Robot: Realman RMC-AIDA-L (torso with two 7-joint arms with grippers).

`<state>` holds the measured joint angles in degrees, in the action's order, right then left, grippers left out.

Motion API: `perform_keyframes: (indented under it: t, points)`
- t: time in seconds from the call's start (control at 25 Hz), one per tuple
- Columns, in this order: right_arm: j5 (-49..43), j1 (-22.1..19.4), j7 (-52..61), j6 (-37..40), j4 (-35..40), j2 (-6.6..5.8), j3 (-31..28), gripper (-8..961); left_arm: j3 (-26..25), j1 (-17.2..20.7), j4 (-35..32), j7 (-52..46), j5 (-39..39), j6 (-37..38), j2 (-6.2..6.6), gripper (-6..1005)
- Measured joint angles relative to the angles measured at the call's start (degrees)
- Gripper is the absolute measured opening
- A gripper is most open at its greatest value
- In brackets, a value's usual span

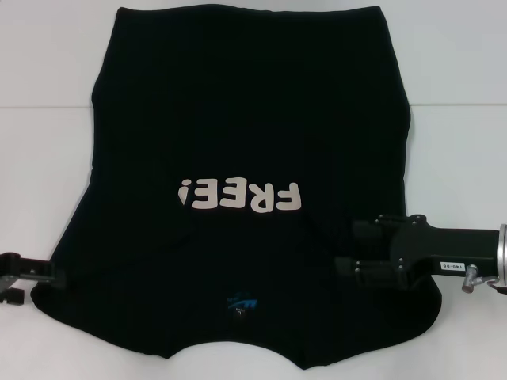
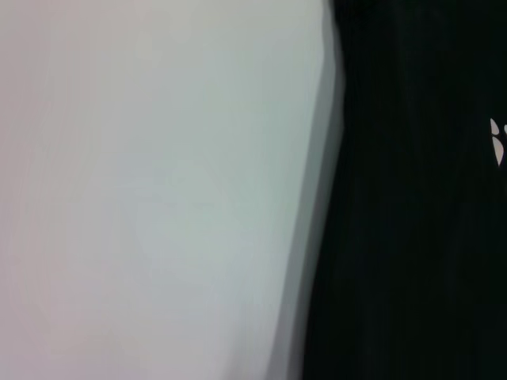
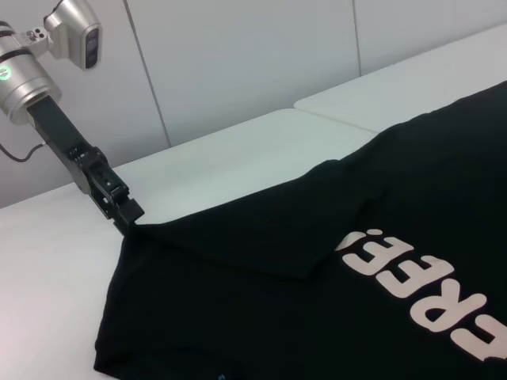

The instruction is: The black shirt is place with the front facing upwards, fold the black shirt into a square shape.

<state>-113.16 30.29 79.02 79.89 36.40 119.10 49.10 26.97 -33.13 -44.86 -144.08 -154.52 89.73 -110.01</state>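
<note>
Black shirt (image 1: 238,142) flat on white bench (image 1: 459,63), collar nearest | right end effector (image 1: 348,245) over near right shoulder, grip unclear | left end effector (image 1: 24,277) at left sleeve edge, grip unclear | far hem in view

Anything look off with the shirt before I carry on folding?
Nothing damaged. The black shirt lies front up with the lettering showing, though both sleeves look already folded inward, a flap edge showing in the right wrist view. The left gripper sits at its shoulder edge; the right gripper is over the opposite shoulder.
</note>
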Motion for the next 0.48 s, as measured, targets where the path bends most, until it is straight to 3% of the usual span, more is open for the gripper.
perform_keyframes:
  t: [0.48]
  points:
    - [0.05, 0.03, 0.17, 0.04, -0.04, -0.10, 0.03, 819, -0.08, -0.93, 1.99, 1.20, 2.14, 0.09, -1.22, 910]
